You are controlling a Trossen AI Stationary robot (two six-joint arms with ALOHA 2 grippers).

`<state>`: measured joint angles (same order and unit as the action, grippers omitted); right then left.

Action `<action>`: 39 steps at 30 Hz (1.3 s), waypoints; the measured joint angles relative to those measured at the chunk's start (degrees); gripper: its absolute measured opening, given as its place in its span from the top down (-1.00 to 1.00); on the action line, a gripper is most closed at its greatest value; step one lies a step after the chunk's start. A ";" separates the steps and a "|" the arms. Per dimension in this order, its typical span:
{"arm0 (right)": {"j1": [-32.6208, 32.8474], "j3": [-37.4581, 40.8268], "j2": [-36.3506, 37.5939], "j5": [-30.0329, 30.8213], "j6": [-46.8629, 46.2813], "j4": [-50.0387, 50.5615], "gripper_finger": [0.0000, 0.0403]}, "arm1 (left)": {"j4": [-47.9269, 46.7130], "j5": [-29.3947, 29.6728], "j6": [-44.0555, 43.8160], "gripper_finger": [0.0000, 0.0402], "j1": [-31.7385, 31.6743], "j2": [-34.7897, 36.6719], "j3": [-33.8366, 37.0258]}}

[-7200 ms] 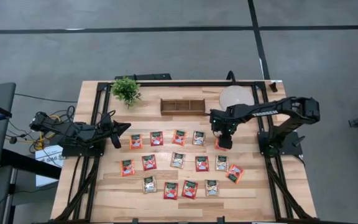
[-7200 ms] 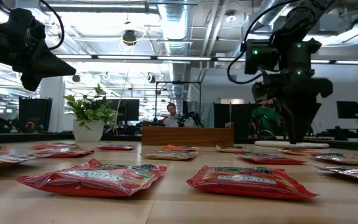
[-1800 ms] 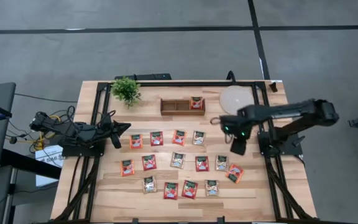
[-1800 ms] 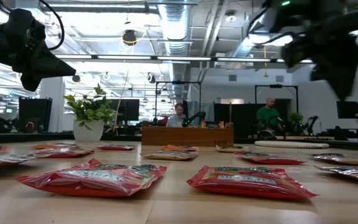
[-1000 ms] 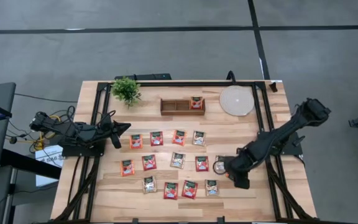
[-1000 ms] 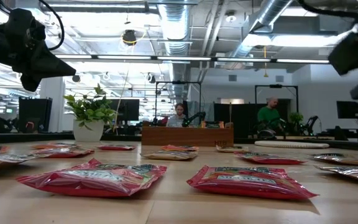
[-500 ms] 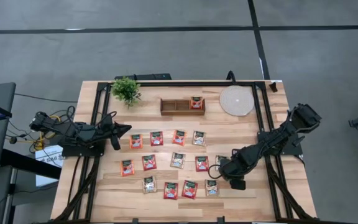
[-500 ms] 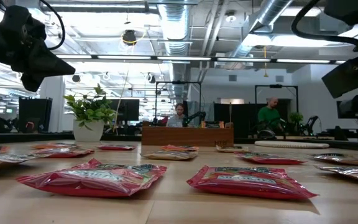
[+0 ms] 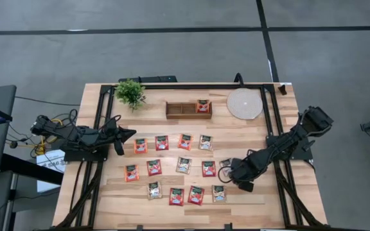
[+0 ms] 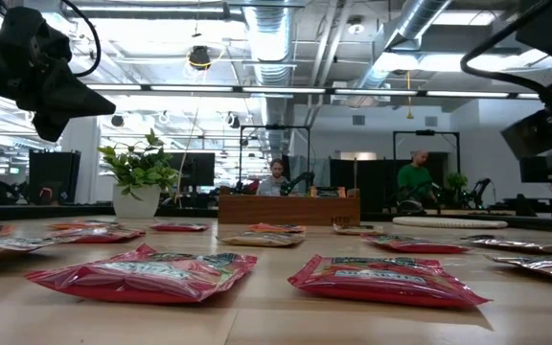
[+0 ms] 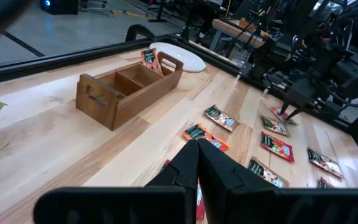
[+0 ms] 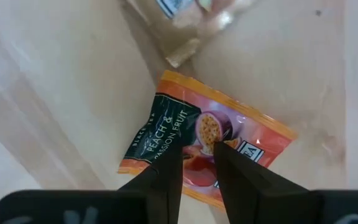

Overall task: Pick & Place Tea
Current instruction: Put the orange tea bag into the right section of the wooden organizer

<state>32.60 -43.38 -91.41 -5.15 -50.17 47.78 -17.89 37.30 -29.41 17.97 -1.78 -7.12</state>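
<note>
Tea sachet (image 12: 207, 142), orange, dark green label reading "PEACH & PASSION FRUIT": flat on table (image 9: 262, 138), right side. Right tool (image 12: 197, 163) just above it, fingers parted, astride. Left tool (image 11: 197, 163) closed, empty, at table's left edge.

Sachets (image 9: 183, 165) crowded the desk's (image 9: 262, 208) middle; bare wood lay along its near edge; the wooden box (image 9: 189, 110) and plant (image 9: 130, 93) blocked the far edge.

- Two dark, jointed arms are seen, the left arm (image 9: 85, 136) and the right arm (image 9: 281, 146).
- Black cables are looped along both.
- Each gripper is made of two dark, flat, tapered fingers (image 12: 160, 177).
</note>
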 joint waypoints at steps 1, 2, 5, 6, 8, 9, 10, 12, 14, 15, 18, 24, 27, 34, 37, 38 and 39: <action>0.00 0.10 0.02 -0.02 -0.63 -0.02 0.58 | 0.00 0.00 0.00 1.00 -0.02 0.00 0.00; 0.00 0.21 0.03 -0.03 -1.14 -0.03 0.58 | 0.00 0.00 0.00 1.00 -0.02 0.00 -0.01; 0.00 0.51 0.07 -0.13 -3.28 0.26 0.58 | 0.00 0.00 0.00 1.00 -0.02 0.00 -0.01; 0.00 0.68 0.09 -0.31 -4.37 0.56 0.58 | 0.00 0.00 0.00 1.00 -0.02 0.00 0.01; 0.00 1.18 0.18 -0.77 -7.73 1.17 0.58 | 0.02 -0.19 0.00 1.00 -0.02 0.00 0.00; 0.00 1.41 0.19 -0.98 -9.47 1.62 0.58 | 0.00 -0.43 0.00 1.00 -0.01 0.00 0.01; 0.00 1.57 0.19 -1.18 -11.05 2.07 0.58 | 0.00 -0.58 0.00 1.00 -0.02 0.00 0.00; 0.00 1.76 0.19 -1.59 -13.29 2.81 0.58 | 0.00 -0.62 0.00 1.00 -0.02 0.00 -0.01; -0.02 1.81 0.17 -1.75 -15.78 3.11 0.58 | 0.00 -0.61 0.00 1.00 -0.01 0.00 -0.01; -0.23 1.81 0.15 -1.79 -17.45 3.19 0.58 | 0.01 -0.63 0.00 1.00 -0.01 0.00 0.01; -0.86 1.87 0.11 -2.20 -23.36 3.24 0.58 | 0.00 -0.61 0.00 1.00 -0.02 0.00 0.01; -2.49 1.92 0.08 -2.24 -35.88 3.46 0.58 | 0.00 -0.63 0.00 1.00 0.00 0.00 -0.01; -3.40 1.92 0.01 -1.51 -42.30 4.76 0.58 | 0.00 -0.63 0.00 1.00 -0.02 0.00 0.01; -5.39 2.14 -0.14 -0.54 -52.30 7.52 0.58 | -0.01 -0.62 0.00 1.00 -0.02 0.00 0.01; -6.21 2.14 -0.03 -0.74 -53.97 7.56 0.58 | 0.00 -0.61 0.02 1.00 0.00 0.00 0.01; -6.45 2.14 0.36 -0.72 -54.45 7.57 0.58 | 0.00 -0.61 0.02 1.00 -0.02 0.00 0.01; -6.59 2.14 0.69 -0.68 -54.89 7.54 0.58 | 0.00 -0.63 0.02 1.00 -0.02 0.00 0.00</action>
<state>26.01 -41.23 -90.71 -5.83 -105.06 55.32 -17.89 36.67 -29.39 17.96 -1.78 -7.12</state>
